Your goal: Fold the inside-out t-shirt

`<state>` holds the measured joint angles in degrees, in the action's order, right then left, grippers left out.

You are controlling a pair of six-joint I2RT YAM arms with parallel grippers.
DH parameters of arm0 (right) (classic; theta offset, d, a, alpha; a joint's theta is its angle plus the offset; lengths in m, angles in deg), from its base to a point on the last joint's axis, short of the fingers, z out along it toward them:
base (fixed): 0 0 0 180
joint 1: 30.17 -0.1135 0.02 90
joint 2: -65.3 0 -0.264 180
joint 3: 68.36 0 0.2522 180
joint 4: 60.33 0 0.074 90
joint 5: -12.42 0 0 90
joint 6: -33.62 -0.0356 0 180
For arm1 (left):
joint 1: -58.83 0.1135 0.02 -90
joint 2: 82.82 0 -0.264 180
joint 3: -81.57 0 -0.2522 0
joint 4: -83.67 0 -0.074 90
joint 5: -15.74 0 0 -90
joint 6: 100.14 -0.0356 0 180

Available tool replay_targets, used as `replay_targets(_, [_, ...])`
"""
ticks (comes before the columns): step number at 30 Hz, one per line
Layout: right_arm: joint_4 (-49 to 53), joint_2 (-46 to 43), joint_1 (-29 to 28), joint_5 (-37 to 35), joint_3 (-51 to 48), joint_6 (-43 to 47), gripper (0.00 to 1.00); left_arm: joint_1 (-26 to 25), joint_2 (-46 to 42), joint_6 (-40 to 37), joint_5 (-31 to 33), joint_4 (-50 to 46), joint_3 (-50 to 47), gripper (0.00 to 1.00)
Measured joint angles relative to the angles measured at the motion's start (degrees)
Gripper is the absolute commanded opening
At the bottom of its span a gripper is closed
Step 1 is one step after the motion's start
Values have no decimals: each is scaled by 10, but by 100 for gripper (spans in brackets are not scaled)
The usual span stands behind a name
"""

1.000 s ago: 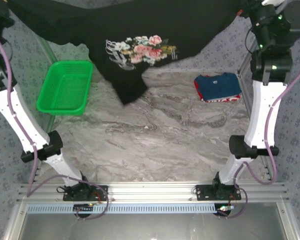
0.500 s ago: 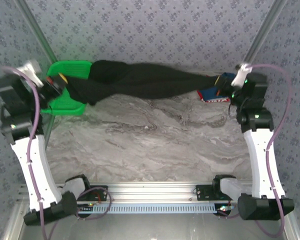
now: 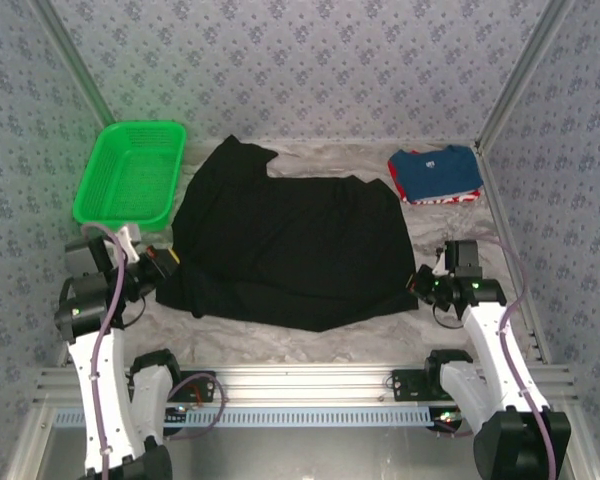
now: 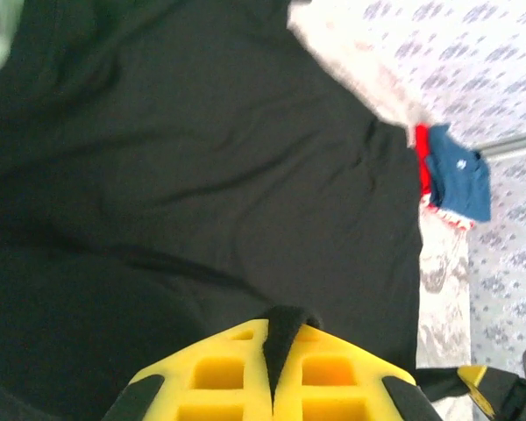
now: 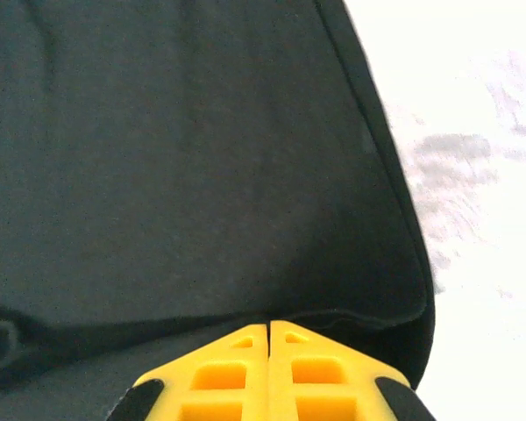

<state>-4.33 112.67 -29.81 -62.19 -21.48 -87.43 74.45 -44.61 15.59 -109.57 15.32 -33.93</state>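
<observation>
1. Marble table (image 3: 310,345): everything sits on it. Patterned wall panels (image 3: 310,70) stand at the back and on both sides.
2. The inside-out t-shirt (image 3: 290,245): black, spread mostly flat over the middle of the table, with the plain side up. 1 part pokes out toward the far left, just beside the basket. The near edge is uneven and a bit bunched at the near left corner. In the left wrist view the shirt (image 4: 202,175) shows soft wrinkles. In the right wrist view the shirt (image 5: 158,158) ends in a folded hem with bare marble to its right.
3. 2 arms, both over the near half of the table, the right one lower: left arm (image 3: 95,330) at the shirt's near left corner, right arm (image 3: 490,330) at its near right corner.
4. Green basket (image 3: 130,175): far left, upright, apart from the left arm.
5. Folded blue shirt (image 3: 435,172): red trim, far right, just clear of the black shirt's far right corner. It also shows at the right edge of the left wrist view (image 4: 460,175).
6. Left gripper (image 3: 163,264) (image 4: 280,351): yellow fingers (image 4: 215,373) pinch a ridge of black cloth that stands up between them.
7. Right gripper (image 3: 420,285) (image 5: 268,351): yellow fingers (image 5: 316,364) are pressed tight together on the hem. The hem runs straight into their tips, and almost no cloth shows between them.
</observation>
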Motion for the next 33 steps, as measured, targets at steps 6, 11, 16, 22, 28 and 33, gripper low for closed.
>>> replay_targets(6, [-11, 3, -30, -45, -26, -28, 4, -3, -11, 7, -1, -12, -61, 0])
replay_targets(11, [-31, 14, -31, -63, -27, -30, 0, -4, -7, 12, 1, 1, -62, 0])
replay_targets(16, [-53, 29, -34, -67, 77, -9, 0, -4, 33, 37, 29, 52, -4, 0])
replay_targets(22, [-126, 94, -48, -70, 316, 35, 0, -4, 131, 45, 75, 131, 215, 0])
replay_targets(28, [-123, 82, -49, -92, 427, 90, 0, -4, 132, 21, 111, 135, 341, 0])
replay_targets(33, [-38, 36, -49, -93, 492, 126, 0, -4, 98, -7, 145, 100, 421, 0])
